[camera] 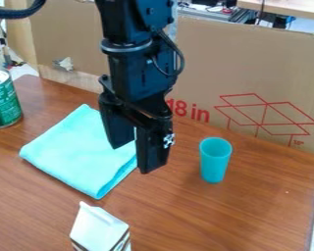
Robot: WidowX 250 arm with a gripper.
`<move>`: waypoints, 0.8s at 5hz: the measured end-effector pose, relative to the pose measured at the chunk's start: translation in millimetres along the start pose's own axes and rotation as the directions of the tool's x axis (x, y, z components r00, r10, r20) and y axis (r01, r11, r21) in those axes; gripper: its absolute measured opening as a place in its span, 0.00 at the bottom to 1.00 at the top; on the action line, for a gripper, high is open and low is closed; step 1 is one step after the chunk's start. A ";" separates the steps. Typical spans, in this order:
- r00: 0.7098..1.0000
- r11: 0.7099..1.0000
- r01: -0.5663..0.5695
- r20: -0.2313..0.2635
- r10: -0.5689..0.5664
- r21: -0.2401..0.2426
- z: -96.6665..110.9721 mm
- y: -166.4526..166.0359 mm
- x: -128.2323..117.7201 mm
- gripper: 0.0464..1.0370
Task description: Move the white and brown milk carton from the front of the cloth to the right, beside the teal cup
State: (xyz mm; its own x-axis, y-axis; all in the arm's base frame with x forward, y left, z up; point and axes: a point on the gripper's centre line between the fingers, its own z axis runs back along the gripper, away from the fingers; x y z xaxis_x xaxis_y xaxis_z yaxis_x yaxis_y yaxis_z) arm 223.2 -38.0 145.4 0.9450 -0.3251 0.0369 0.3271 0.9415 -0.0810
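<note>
Well, there is one black arm (137, 68), and it comes in from the far side. It has one gripper (135, 154), which hangs over the right part of the one blue-green cloth (81, 152). The gripper has two fingers (156, 152), and they are spread apart with a gap between them. It is not holding anything. I can't tell if it touches the cloth.

The cloth is folded and lies flat on the left half of the brown tabletop (251, 211). One teal cup (215, 159) stands up to the right of the gripper, well apart from the cloth. One green can (4, 105) with a silver top stands at the far left, near the cloth. One white carton (97, 230) is at the near side, a bit to the left, and its bottom is cut off from sight.

So that makes four things on the wood: one cloth, one cup, one can and one carton. Behind them, at the far side, is a big brown cardboard wall (251, 59) with one red box drawing (264, 113) on the right.
</note>
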 end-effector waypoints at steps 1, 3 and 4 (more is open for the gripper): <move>1.000 1.000 -0.008 -0.021 0.008 -0.003 -4.9 0.5 -2.3 0.96; 0.999 0.998 -0.040 0.004 0.040 0.058 -3.6 -15.2 -17.1 0.96; 0.998 0.995 -0.062 -0.022 0.064 0.072 -10.1 -18.0 -25.9 0.96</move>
State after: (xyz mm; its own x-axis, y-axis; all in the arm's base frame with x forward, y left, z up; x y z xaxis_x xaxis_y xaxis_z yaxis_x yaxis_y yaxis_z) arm 192.9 -47.4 135.8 0.9638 -0.2664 0.0097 0.2665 0.9638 -0.0114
